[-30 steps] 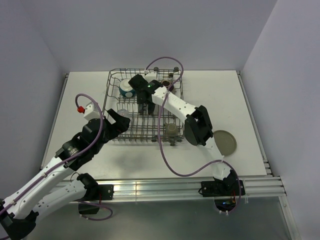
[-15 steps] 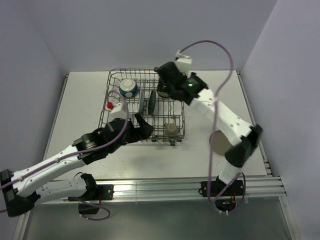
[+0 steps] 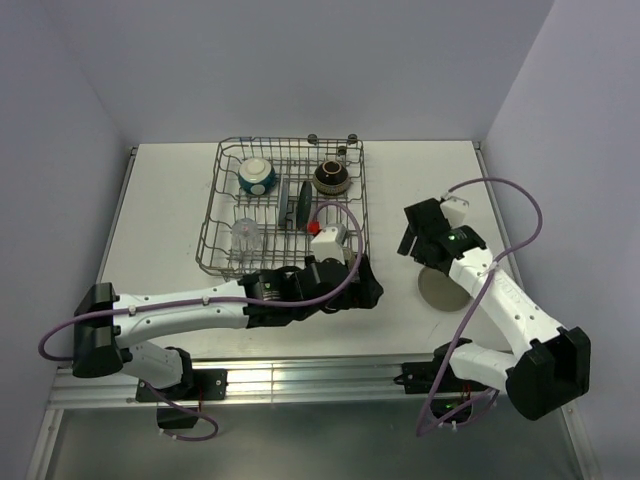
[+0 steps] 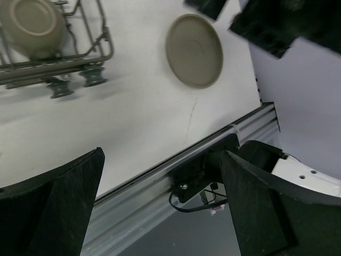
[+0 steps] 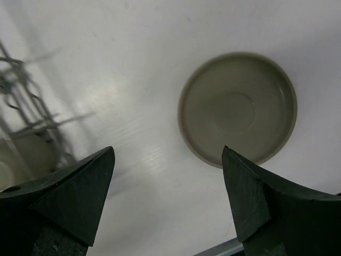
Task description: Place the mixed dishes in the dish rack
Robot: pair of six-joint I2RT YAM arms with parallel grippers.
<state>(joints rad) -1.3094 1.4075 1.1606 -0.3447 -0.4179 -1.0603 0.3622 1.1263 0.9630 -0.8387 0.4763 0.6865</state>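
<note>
White table [image 3: 165, 210] in a pale-walled booth

Overhead view:
- dish rack [image 3: 290, 139] at the far middle, holding teal bowl [image 3: 257, 176], dark brown bowl [image 3: 331, 177], clear glass [image 3: 247, 237] and upright plates [image 3: 295, 203]
- beige plate [image 3: 435, 295] flat on the table, right of the rack's near right corner, partly under the right arm
- right gripper [image 3: 418, 235] hovering right of the rack, just above the plate
- left gripper [image 3: 368, 288] at the rack's near right corner, its arm stretched along the rack's near side

Left wrist view:
- left gripper [image 4: 160, 160] spread wide, nothing between the fingers
- olive-grey mug [image 4: 32, 26] in the rack's corner
- plate right of the rack, near rail [image 4: 186, 165] close below

Right wrist view:
- right gripper [image 5: 168, 154] spread wide and empty
- plate below, off toward one finger, well clear of the rack wires

Step in hand, as judged: lifting the beige plate, the only dish outside the rack. A flat plate offers only its raised lip, so one finger should go outside the rim and the other inside, centred before closing

Room:
- bare table lies between rack and plate
- the near rail and the table edge right of the rack are close
- the left arm crowds the rack's near side, so entry over the right wall looks freer
</note>
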